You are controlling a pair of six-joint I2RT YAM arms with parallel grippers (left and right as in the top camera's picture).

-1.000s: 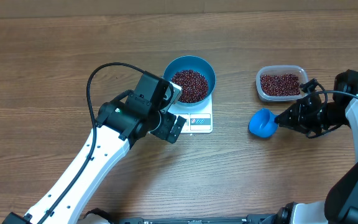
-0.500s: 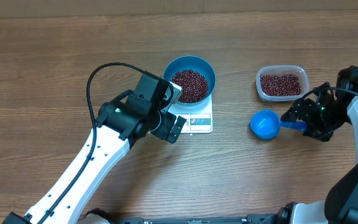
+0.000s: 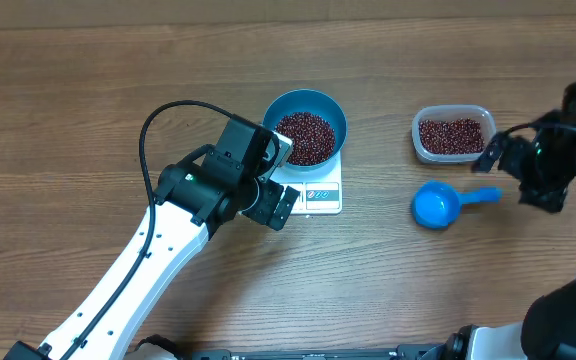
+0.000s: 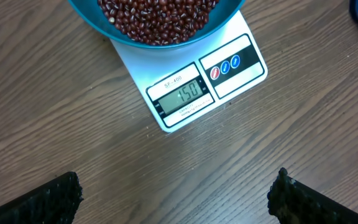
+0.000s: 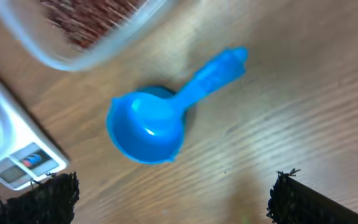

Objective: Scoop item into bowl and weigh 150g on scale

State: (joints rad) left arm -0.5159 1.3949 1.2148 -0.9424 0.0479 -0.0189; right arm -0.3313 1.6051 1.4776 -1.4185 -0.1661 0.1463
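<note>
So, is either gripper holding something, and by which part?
Nothing. The left gripper and right gripper are open; the scoop lies free on the table.

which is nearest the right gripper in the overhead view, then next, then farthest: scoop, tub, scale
1. scoop, its handle right beside the right gripper
2. tub, just above the scoop in view; nearly a tie
3. scale, far off at table centre
</note>
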